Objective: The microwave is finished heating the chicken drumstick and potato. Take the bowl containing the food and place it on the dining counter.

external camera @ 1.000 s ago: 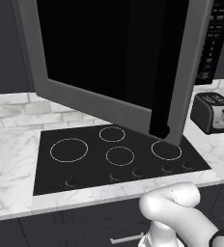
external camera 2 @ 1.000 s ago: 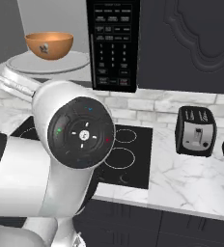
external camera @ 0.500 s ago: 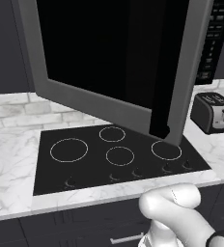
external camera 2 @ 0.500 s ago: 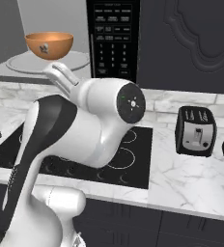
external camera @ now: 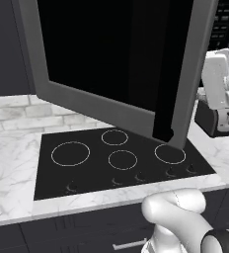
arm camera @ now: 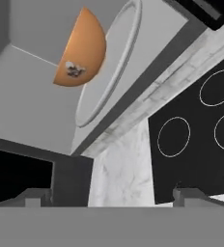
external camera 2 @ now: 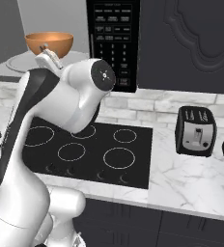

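The orange-brown bowl (external camera 2: 49,43) stands on the round white turntable (external camera 2: 15,62) inside the microwave (external camera 2: 113,43), whose grey-framed dark glass door (external camera: 116,64) hangs wide open. In the hand view, rolled on its side, the bowl (arm camera: 82,50) with its dark mark sits on the turntable (arm camera: 109,62), well ahead of my gripper (arm camera: 111,195). The fingertips (arm camera: 34,195) stand far apart with nothing between them. The chicken drumstick and the potato are hidden within the bowl. The dining counter is out of view.
A black cooktop (external camera 2: 90,147) lies in the white marble counter (external camera 2: 181,178) below the microwave. A small black toaster (external camera 2: 196,130) stands to its right. The open door (arm camera: 17,178) juts out over the cooktop's left side. My white arm (external camera 2: 65,101) leans over the cooktop.
My arm has swung from close in front of the right camera up and away toward the microwave opening. A white arm link now shows at the right of the left base view. The bowl has not moved.
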You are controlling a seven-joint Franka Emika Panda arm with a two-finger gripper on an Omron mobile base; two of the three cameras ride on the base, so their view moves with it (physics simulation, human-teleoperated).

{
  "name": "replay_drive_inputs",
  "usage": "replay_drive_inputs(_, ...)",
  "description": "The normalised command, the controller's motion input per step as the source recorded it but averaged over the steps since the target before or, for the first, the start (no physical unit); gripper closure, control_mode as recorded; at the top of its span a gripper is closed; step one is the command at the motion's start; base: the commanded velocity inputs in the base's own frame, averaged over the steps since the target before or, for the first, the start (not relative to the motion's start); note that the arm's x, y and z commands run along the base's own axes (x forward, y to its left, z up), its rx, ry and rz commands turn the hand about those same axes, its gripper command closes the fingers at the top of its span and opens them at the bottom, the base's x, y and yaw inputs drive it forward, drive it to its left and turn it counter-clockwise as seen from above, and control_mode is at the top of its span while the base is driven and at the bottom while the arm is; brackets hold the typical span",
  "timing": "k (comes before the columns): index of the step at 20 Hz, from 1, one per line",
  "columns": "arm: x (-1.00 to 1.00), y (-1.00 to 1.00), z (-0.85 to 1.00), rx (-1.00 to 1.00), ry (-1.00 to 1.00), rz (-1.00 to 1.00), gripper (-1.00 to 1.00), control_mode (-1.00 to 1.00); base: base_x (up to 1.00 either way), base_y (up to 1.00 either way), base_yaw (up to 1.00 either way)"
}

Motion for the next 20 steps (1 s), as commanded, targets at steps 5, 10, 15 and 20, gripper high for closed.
replay_drive_inputs(5, 0.22, 0.89, 0.06, 0.0, 0.19, 0.11, -1.0, -1.0, 0.0, 0.0, 0.0)
replay_drive_inputs(10, 0.0, 0.86, 0.08, 0.02, 0.17, 0.15, -1.0, -1.0, 0.0, 0.0, 0.0)
replay_drive_inputs(15, 0.0, 0.81, 0.05, 0.08, 0.17, 0.2, -1.0, -1.0, 0.0, 0.0, 0.0)
replay_drive_inputs(20, -0.05, 0.95, 0.08, 0.14, 0.16, 0.24, -1.0, -1.0, 0.0, 0.0, 0.0)
